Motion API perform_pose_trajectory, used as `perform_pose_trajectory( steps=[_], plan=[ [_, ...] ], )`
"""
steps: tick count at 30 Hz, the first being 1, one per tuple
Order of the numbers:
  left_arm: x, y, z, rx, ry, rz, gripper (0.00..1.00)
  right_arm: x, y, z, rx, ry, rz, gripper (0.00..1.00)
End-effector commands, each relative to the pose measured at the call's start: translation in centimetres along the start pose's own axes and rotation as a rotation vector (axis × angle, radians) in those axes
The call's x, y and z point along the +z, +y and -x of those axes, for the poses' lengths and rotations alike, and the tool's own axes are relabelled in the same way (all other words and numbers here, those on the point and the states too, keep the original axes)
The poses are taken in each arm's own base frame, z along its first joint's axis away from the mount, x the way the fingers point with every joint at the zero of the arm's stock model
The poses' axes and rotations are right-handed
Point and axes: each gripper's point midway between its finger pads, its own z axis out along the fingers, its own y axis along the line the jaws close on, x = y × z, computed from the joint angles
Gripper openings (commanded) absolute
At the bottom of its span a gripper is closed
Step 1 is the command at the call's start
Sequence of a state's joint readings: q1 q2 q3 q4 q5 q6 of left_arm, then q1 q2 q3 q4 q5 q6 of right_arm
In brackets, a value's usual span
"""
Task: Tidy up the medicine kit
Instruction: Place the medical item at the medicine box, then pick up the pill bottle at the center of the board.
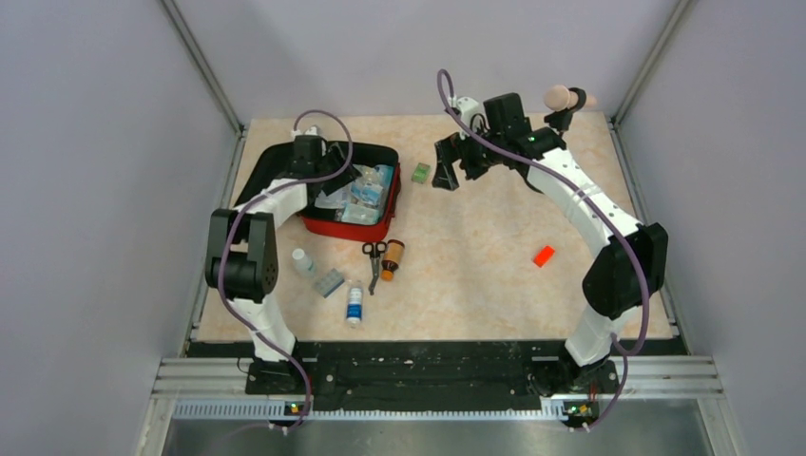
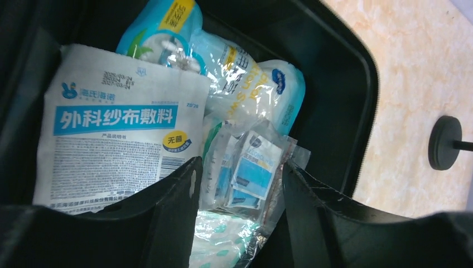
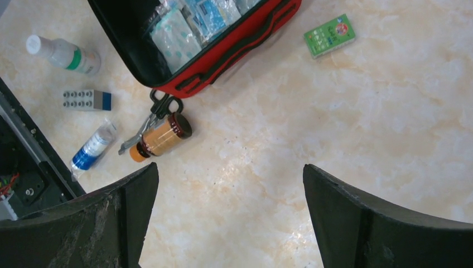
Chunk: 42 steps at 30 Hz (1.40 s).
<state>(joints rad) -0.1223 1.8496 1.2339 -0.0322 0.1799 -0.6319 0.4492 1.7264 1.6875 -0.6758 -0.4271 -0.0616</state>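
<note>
The medicine kit (image 1: 347,228) lies open at the back left, a red pouch with black lining (image 2: 334,84), and its red wall (image 3: 245,42) also shows in the right wrist view. Inside are a white gauze packet (image 2: 117,134), blue-and-white packets (image 2: 223,61) and a clear bag of small blue sachets (image 2: 254,167). My left gripper (image 2: 240,184) hangs inside the kit, open, with the clear bag lying loose between its fingers. My right gripper (image 3: 231,178) is open over bare table, right of the kit (image 1: 451,171).
A green box (image 1: 420,172) lies right of the kit. In front of it lie scissors (image 1: 374,261), an amber bottle (image 1: 392,256), a white bottle (image 1: 303,262), a grey-blue pill strip (image 1: 329,282) and a blue tube (image 1: 355,304). An orange-red block (image 1: 544,255) sits at right.
</note>
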Motion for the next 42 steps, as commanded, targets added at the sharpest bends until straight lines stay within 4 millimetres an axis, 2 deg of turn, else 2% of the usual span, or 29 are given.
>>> perform_pose_trajectory(
  steps=[1, 4, 7, 11, 14, 16, 19, 22, 26, 29, 32, 36, 38, 42],
  plan=[
    [-4.9, -4.7, 7.1, 0.108, -0.195, -0.065, 0.61, -0.7, 0.4, 0.3, -0.03, -0.023, -0.001, 0.99],
    [-6.5, -6.1, 7.5, 0.179, -0.2, -0.089, 0.66, -0.8, 0.3, 0.0, -0.034, -0.017, -0.007, 0.99],
    [-7.3, -6.4, 5.7, 0.252, -0.138, -0.11, 0.67, -0.8, 0.3, -0.2, -0.036, -0.014, -0.009, 0.99],
    [-9.3, -9.3, 1.4, 0.407, 0.007, -0.331, 0.63, -0.9, 0.3, -0.2, -0.045, -0.015, -0.014, 0.99],
    [-11.2, -10.2, -2.4, 0.565, 0.128, -0.463, 0.63, -0.9, 0.3, -0.4, -0.045, -0.012, -0.013, 0.99],
    [-12.0, -9.7, -4.0, 0.625, 0.177, -0.503, 0.64, -0.9, 0.3, -0.5, -0.042, -0.011, -0.009, 0.99],
    [-12.4, -7.6, -5.7, 0.657, 0.283, -0.443, 0.64, -0.8, 0.4, -0.6, -0.039, -0.009, -0.003, 0.99],
    [-13.4, -6.5, -8.8, 0.676, 0.37, -0.491, 0.62, -0.7, 0.5, -0.7, -0.036, -0.007, 0.002, 0.99],
    [-14.3, -5.2, -11.0, 0.9, 0.305, -0.558, 0.64, -0.8, 0.5, -0.6, -0.041, -0.011, 0.004, 0.99],
    [-14.7, -3.8, -10.7, 1.051, 0.309, -0.53, 0.65, -1.1, 0.5, -0.9, -0.052, -0.009, -0.006, 0.99],
    [-15.5, -2.8, -8.2, 1.108, 0.295, -0.392, 0.67, -1.4, 0.5, -1.5, -0.055, -0.001, -0.01, 0.99],
    [-18.4, -1.2, -5.1, 1.047, 0.141, -0.248, 0.75, -1.5, 0.6, -2.2, -0.056, 0.009, -0.007, 0.99],
    [-20.3, -0.1, -3.8, 1.016, 0.05, -0.152, 0.84, -1.4, 0.6, -2.3, -0.057, 0.012, -0.007, 0.99],
    [-22.7, 2.7, -4.3, 0.931, 0.069, -0.045, 0.86, -1.1, 0.6, -2.0, -0.06, 0.01, 0.003, 0.99]
  ],
)
